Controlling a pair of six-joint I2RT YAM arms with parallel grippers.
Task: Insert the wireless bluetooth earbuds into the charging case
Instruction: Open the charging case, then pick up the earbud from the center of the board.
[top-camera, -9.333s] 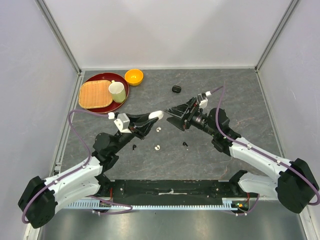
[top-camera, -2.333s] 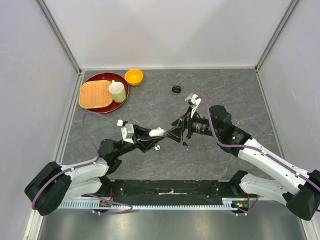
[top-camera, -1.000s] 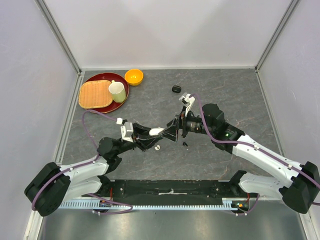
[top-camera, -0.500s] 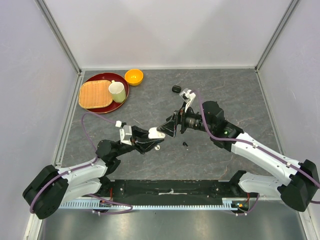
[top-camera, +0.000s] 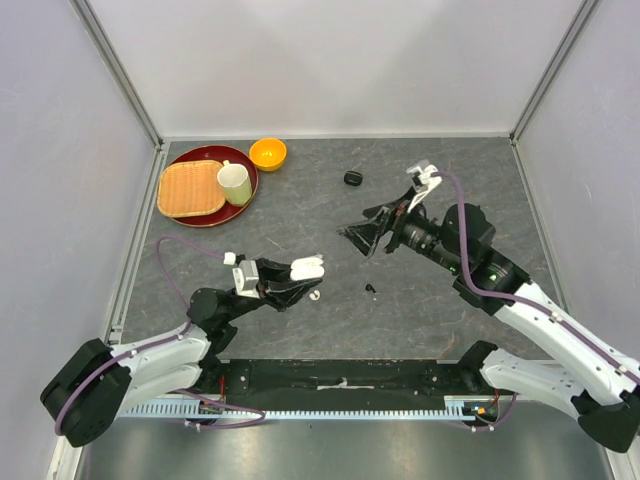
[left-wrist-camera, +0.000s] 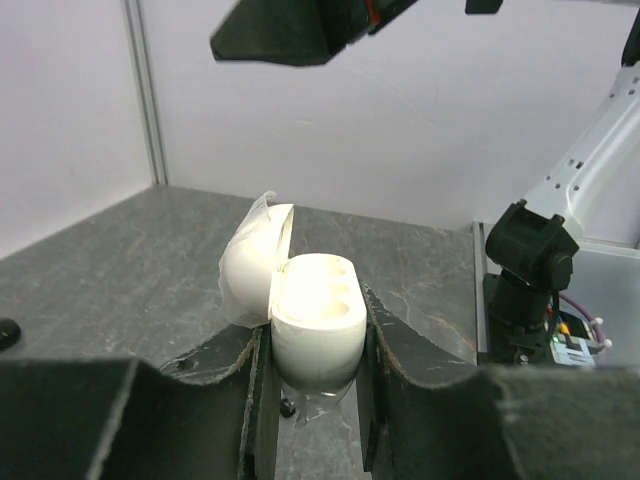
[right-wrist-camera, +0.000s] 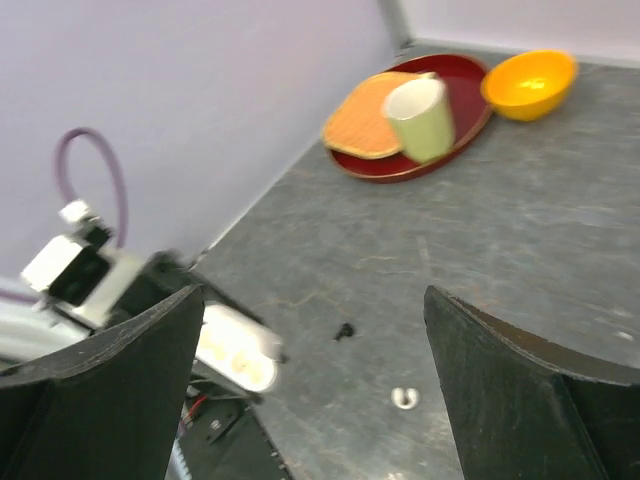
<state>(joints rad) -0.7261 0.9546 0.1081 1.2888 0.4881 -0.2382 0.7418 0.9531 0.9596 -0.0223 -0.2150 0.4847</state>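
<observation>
My left gripper (top-camera: 300, 272) (left-wrist-camera: 315, 345) is shut on the white charging case (top-camera: 309, 267) (left-wrist-camera: 318, 322), which it holds upright with its lid (left-wrist-camera: 250, 270) flipped open. The case's wells are empty. On the table lie a white earbud (top-camera: 315, 294) (right-wrist-camera: 404, 398) and a black earbud (top-camera: 370, 289) (right-wrist-camera: 344, 330). Another black earbud (left-wrist-camera: 288, 407) shows under the case. My right gripper (top-camera: 357, 238) (right-wrist-camera: 312, 295) hangs open and empty, up and to the right of the case (right-wrist-camera: 235, 350).
A black charging case (top-camera: 352, 178) lies at the back centre. At the back left a red tray (top-camera: 190, 215) (right-wrist-camera: 455, 140) holds a woven basket (top-camera: 190, 188) and a pale green cup (top-camera: 235, 184) (right-wrist-camera: 415, 118). An orange bowl (top-camera: 268, 153) (right-wrist-camera: 528, 85) sits beside the tray.
My right gripper has pulled back from the white case, up and to the right, with its jaws still wide open. The left gripper with the case has shifted slightly left and nearer.
</observation>
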